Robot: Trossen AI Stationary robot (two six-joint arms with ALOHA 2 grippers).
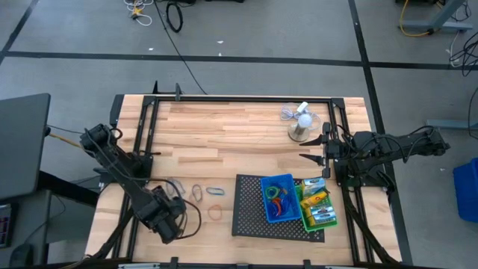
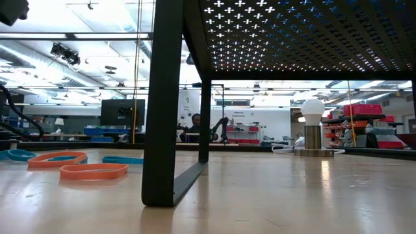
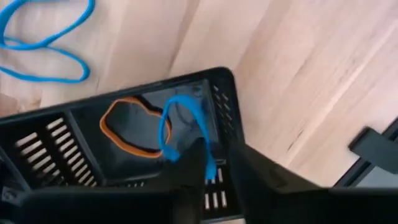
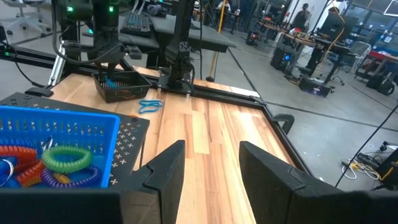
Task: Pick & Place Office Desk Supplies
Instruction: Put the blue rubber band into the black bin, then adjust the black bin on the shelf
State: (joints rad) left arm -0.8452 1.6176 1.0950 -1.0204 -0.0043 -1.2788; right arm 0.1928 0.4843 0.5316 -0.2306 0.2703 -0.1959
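A blue rubber-band loop (image 3: 180, 134) is pinched between the nearly closed fingers of the left gripper (image 3: 214, 171), dangling into the black bin (image 3: 124, 134) at the table's near left. Judged light, floppy and springy; best taken across one strand. An orange loop (image 3: 127, 127) already lies inside. Blue bin (image 1: 278, 198): coiled bands. Green bin (image 1: 317, 208): small boxes. Right gripper (image 4: 208, 165) is parked open, holding nothing.

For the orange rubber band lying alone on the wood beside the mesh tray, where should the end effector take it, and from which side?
Probably from straight above: the orange rubber band lies flat on the table as a thin open loop. Pinch one strand across its width, one finger inside the loop, one outside. From the side there is hardly any height to catch.
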